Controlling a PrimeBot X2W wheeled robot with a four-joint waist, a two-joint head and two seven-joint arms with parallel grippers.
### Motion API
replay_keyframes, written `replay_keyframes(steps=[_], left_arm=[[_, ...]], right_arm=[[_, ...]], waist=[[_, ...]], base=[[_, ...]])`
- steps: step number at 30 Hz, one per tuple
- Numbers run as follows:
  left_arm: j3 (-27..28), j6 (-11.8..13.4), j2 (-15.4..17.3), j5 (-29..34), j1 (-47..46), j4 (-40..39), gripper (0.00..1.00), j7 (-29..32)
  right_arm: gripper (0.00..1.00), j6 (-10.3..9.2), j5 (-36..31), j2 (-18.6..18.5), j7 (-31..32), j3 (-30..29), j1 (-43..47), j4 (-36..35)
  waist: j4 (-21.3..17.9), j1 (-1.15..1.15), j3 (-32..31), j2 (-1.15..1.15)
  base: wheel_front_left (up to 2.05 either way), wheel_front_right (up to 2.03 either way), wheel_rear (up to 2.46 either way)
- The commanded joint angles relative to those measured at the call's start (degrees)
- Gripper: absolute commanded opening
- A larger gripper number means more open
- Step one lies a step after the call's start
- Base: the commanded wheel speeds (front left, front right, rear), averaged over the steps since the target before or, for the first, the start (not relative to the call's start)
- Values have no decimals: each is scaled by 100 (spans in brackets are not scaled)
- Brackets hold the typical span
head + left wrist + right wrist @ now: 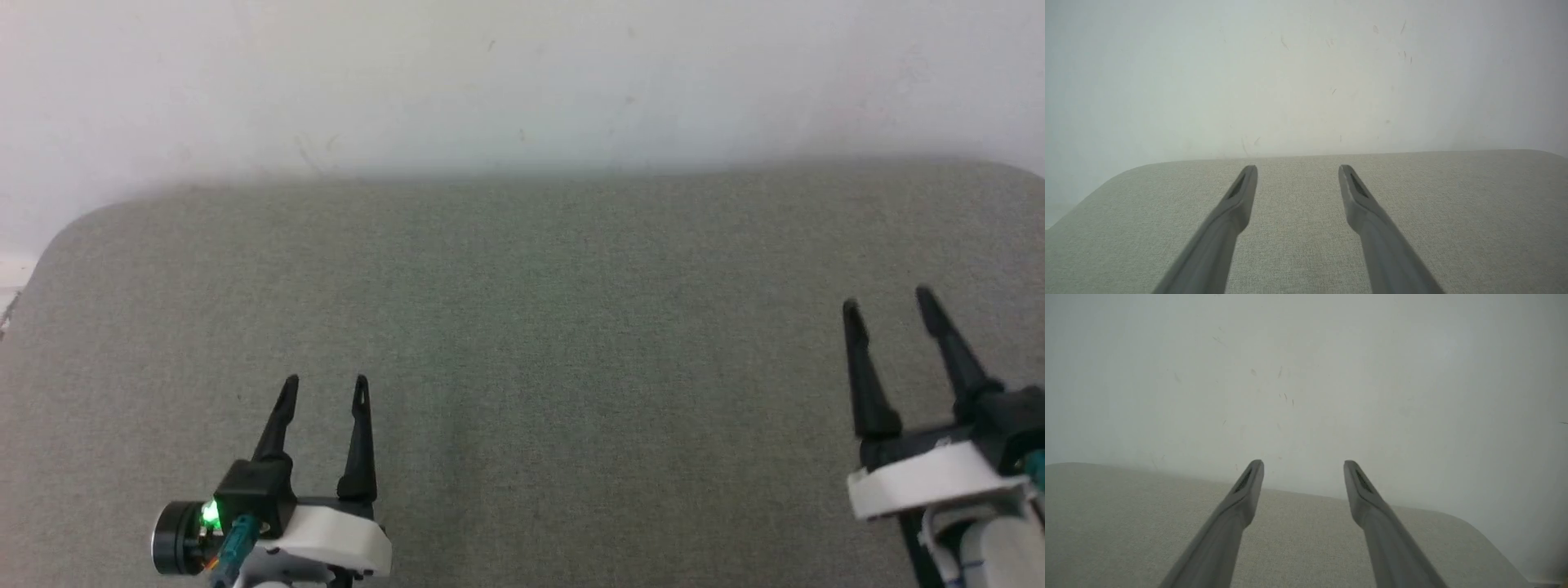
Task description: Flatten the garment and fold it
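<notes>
Grey tabletop (round-cornered) under left gripper

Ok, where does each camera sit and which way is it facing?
Head view: on the head, looking forward and down at the grey fabric surface and white wall; left end effector lower left, right end effector lower right, both open.
Left wrist view: on the left wrist, looking along its own fingers over the surface toward the wall.
Right wrist view: on the right wrist, looking along its own fingers toward the surface's rounded right corner and wall.
Shared: all three see the surface's far edge against the wall.
</notes>
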Motion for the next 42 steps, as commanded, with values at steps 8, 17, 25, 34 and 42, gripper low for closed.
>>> replay_keyframes(steps=[8,17,25,34,42], left_arm=[[48,6,-84,-51,230,197,100,7],[70,-18,-129,-41,315,309,100,7],[81,-37,-145,64,358,308,100,7],[73,-41,-173,127,334,267,100,7],[49,-47,-166,65,278,240,0,16]], right_arm=[[100,-11,-74,529,-79,-85,731,147],[100,-11,-138,604,-83,-12,1030,-52],[100,-11,-85,607,-83,89,1041,-119],[100,-11,-153,607,-84,90,1025,-136],[0,1,-141,578,-35,70,970,-98]], waist=[[131,0,-124,0],[160,0,-175,0],[182,0,-154,0],[196,0,-74,0],[196,1,-59,0]], base=[[0,0,0],[0,0,0],[0,0,0],[0,0,0],[0,0,0]])
